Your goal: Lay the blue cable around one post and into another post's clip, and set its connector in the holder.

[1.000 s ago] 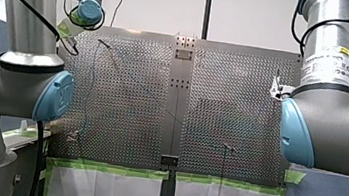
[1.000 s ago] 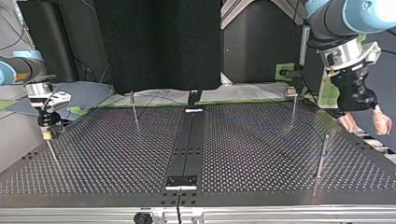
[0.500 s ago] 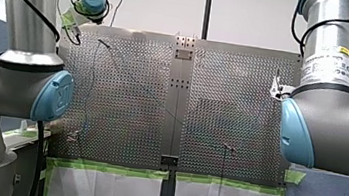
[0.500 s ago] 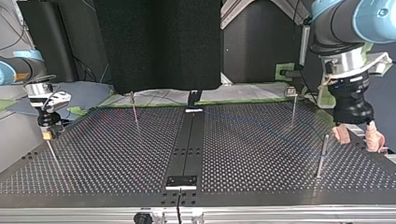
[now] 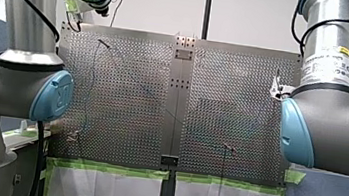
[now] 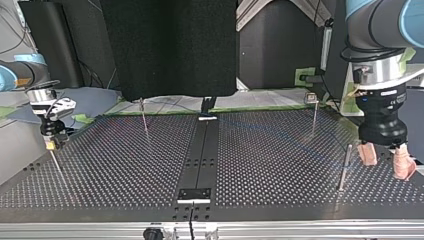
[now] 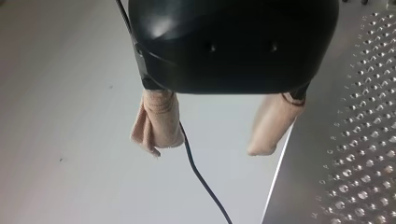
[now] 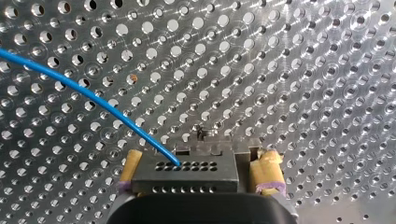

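Your right end effector (image 8: 197,179) is clamping the connector (image 8: 184,167) between its yellow pads, hanging over the worktop (image 6: 125,170) well apart from the post (image 6: 344,167). The cable (image 8: 84,93) is trailing from the connector toward that post and seems to be bending around it; whether any clip is gripping it, you cannot tell. Your left end effector (image 6: 385,165) is hovering just beside the post, spread wide and carrying nothing. Seating the connector in its holder is looking like the remaining work.
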